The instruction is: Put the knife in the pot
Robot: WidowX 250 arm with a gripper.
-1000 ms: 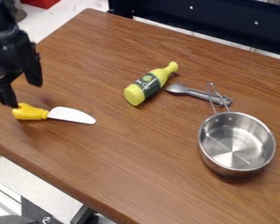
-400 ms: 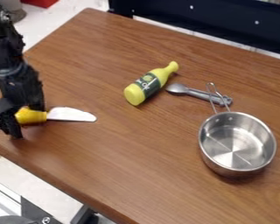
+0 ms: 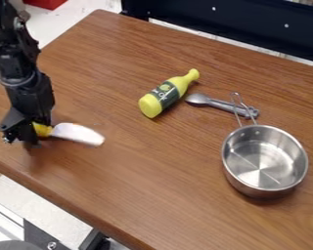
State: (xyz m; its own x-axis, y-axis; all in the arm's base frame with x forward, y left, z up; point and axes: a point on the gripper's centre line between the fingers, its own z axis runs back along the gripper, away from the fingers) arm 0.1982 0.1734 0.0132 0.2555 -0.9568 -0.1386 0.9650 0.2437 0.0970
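Brown wood-grain desk (image 3: pixel 159 176): spreads over most of the view, with a corner near the top left and a long edge slanting down toward the bottom.
Dark blue-black panel (image 3: pixel 251 24): runs behind the far side at a slant, dotted with small pale spots.
Pale floor (image 3: pixel 71 17): shows beyond the far left corner, with a bright red object (image 3: pixel 47 3) at the top edge.
Black bracket (image 3: pixel 94 240): sits below the near edge, at the bottom left of the view.
Yellow bottle with a dark green label (image 3: pixel 167 93): lies on its side, neck pointing up and right.
Grey spoon (image 3: pixel 218 103): lies just right of the bottle, bowl end toward it, far end meeting the wire handle of the pot.
Shiny round metal pot (image 3: pixel 263 158): stands upright at the right, well apart from the hand, with bare metal visible inside.
Black two-finger hand (image 3: pixel 36 135): hangs at the left, above the near left part of the desk; closed on the yellow handle.
White-bladed, yellow-handled toy knife (image 3: pixel 78 133): gripped by the handle, outside the pot; blade sticks out to the right of the hand, slanting slightly down in the view.
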